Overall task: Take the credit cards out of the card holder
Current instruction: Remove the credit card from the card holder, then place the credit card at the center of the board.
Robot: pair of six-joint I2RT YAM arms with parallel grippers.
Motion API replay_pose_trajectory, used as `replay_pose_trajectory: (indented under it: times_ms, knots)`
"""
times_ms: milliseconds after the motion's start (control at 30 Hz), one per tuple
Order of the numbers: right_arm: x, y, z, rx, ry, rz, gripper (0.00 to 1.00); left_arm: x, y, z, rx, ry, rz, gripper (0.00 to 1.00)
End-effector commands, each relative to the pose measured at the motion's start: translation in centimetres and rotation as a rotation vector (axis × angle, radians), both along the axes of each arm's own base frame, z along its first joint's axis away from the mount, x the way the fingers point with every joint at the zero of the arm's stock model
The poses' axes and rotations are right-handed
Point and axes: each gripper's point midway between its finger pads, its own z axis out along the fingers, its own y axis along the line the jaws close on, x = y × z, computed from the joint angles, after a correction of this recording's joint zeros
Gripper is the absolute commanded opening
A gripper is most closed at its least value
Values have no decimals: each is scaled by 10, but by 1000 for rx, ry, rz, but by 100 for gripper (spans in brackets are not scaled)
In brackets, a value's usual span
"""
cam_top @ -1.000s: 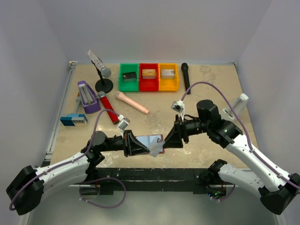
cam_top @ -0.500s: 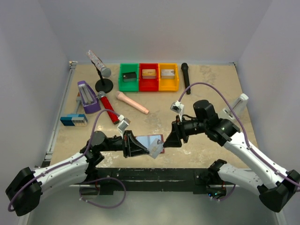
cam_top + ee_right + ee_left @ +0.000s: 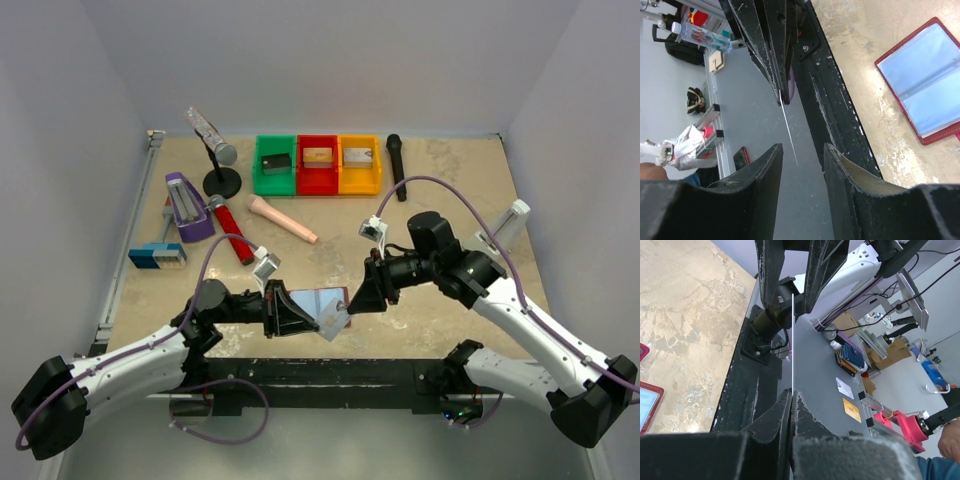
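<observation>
Left gripper (image 3: 314,321) pinches card (image 3: 334,318) — right gripper (image 3: 351,303) close.

a robotics lab is shown. a pale stone-look table (image 3: 440,200) is boxed in on three sides by plain white walls (image 3: 330,60). two white robot arms, a left arm (image 3: 130,360) and a right arm (image 3: 540,335), are bolted to a black bar (image 3: 330,372) at the near edge, and a purple cable (image 3: 432,178) is looped over one. assorted test props are laid out at the far side, among them three coloured bins (image 3: 318,165). past the table edge a grey floor (image 3: 825,380) is seen, with cardboard boxes (image 3: 850,322) and a pink machine part (image 3: 902,422) in the left wrist view. a metal frame rail (image 3: 720,145) and a clear bottle (image 3: 702,35) are seen in the right wrist view.
</observation>
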Motion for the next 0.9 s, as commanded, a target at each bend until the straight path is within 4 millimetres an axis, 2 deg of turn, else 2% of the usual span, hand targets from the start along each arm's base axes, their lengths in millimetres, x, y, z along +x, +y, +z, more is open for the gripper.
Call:
replay_pose_trajectory:
  times_ms: [0, 133, 267, 467, 500, 600, 667, 733, 867]
  knots:
    - [-2, 6, 19, 65, -25, 45, 43, 0, -2, 26, -55, -90, -11, 0]
    - [-3, 8, 17, 66, -11, 58, 41, 0, -2, 26, -53, -89, -11, 0]
    - [-4, 9, 16, 63, -2, 62, 33, 0, -3, 24, -48, -87, -11, 0]
    - [-4, 10, 16, 69, -3, 66, 5, 5, -3, 24, -41, -94, 15, 0]
    - [-4, 10, 16, 72, -1, 63, 0, 7, -3, 23, -35, -93, 26, 5]
    - [1, 10, 16, 73, -1, 36, 0, 15, 0, 20, -17, -94, 85, 36]
    - [13, 8, 15, 67, 3, -28, 0, 27, 5, 14, 17, -80, 177, 48]
    - [32, 3, 12, 70, 24, -130, 0, 54, 19, 3, 75, -63, 370, 53]
    - [84, -13, -1, 72, 52, -388, 0, 87, 58, -11, 129, -25, 672, 55]
